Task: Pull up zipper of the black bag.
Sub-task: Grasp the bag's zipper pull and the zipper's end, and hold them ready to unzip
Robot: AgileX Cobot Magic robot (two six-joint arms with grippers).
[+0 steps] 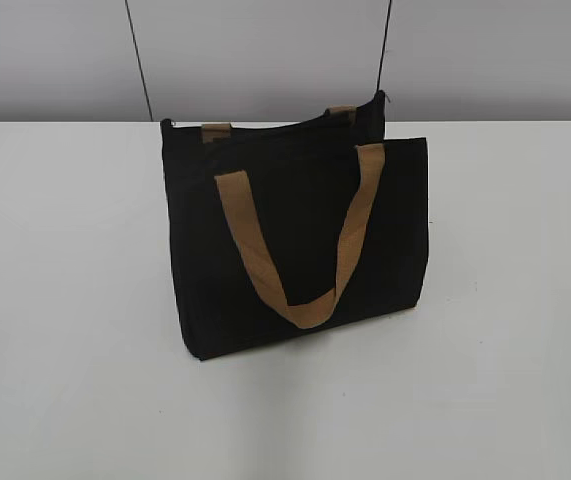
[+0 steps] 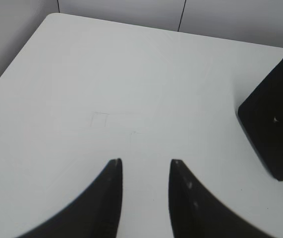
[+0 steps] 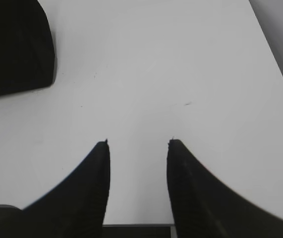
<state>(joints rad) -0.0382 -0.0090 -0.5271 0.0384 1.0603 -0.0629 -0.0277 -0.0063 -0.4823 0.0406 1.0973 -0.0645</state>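
Both tools are parked with nothing in them: the left tool (image 2: 144, 166) has its fingers spread with a clear gap over bare bench (image 2: 82, 74), and the right tool (image 3: 137, 146) is the same, fingers apart and only white surface between them. Moving outward, the black bag (image 1: 295, 240) stands upright mid-bench, well apart from both tools; the left wrist view catches just one end of it at the right edge, with a small silvery ring there that might be the pull tab, too small to be sure. The zipper (image 1: 265, 128) runs along the top rim, and the mouth looks partly open toward the right end. What could go wrong, I reckon: the bag is soft and nothing pins it, so a one-handed tug could drag or tip it instead of sliding the zip. The tan handle (image 1: 300, 245) draped down the front could also get grabbed by mistake. Room-wise there's loads of open bench on both sides and in front; the bench's rear edge sits just behind the bag.
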